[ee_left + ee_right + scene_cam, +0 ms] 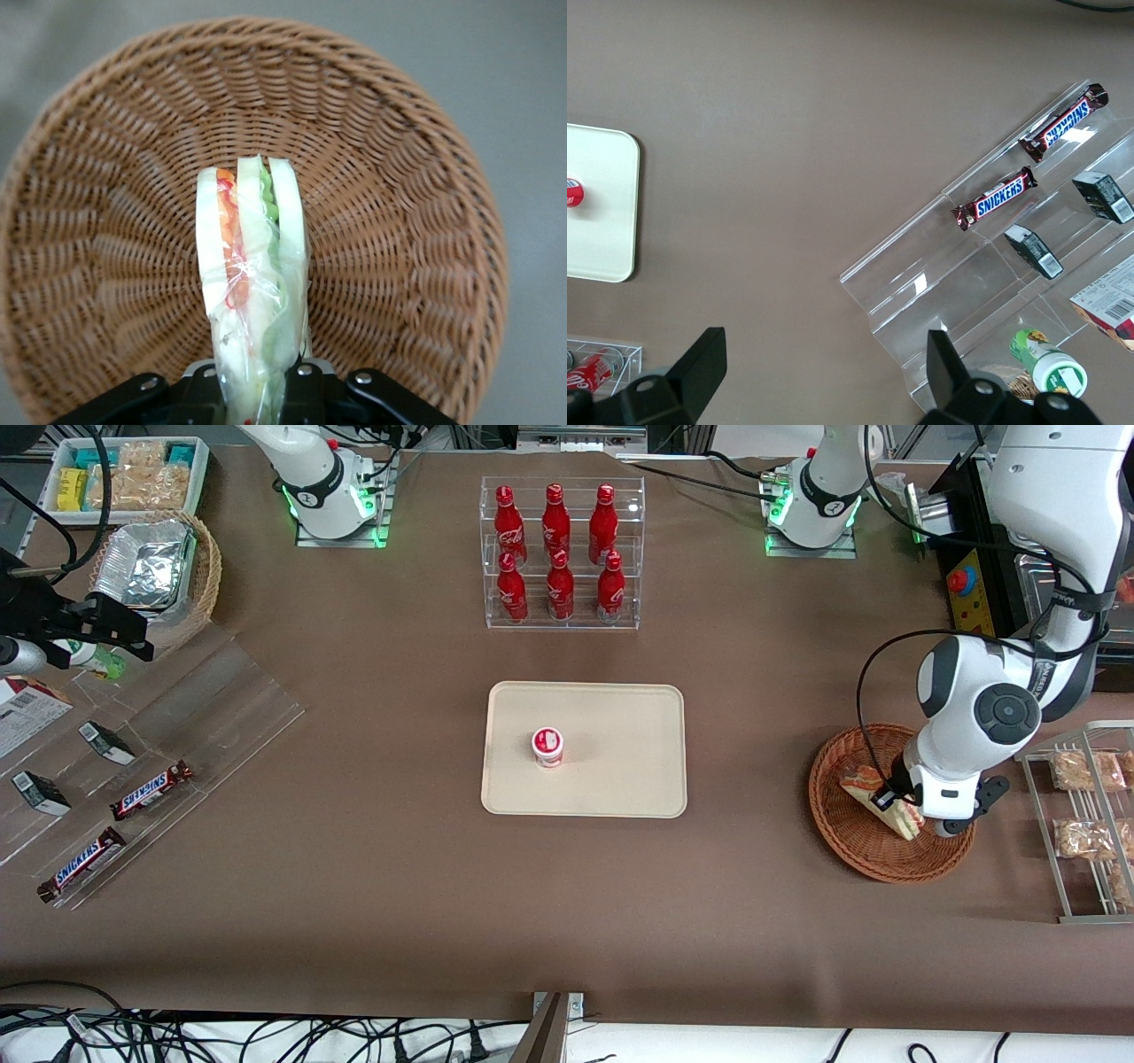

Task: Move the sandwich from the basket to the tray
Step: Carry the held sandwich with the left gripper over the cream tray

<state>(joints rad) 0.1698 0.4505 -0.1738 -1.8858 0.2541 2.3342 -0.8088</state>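
Note:
The sandwich (861, 785), a clear-wrapped wedge with red and green filling, lies in the reddish-brown wicker basket (850, 852) toward the working arm's end of the table. My left gripper (895, 806) is down in the basket, shut on the sandwich. In the left wrist view the sandwich (252, 266) stands on edge between the black fingers (205, 391), over the woven basket floor (399, 221), with the gripper (257, 390) clamped on its wrapped end. The cream tray (620, 779) sits mid-table with a small red-and-white cup (547, 747) on it; the tray (598, 204) also shows in the right wrist view.
A clear rack of red bottles (561, 553) stands farther from the front camera than the tray. A wire rack with snack packets (1085, 815) is beside the basket. Acrylic shelves with Snickers bars (151, 788) and a tan basket of foil containers (159, 571) lie toward the parked arm's end.

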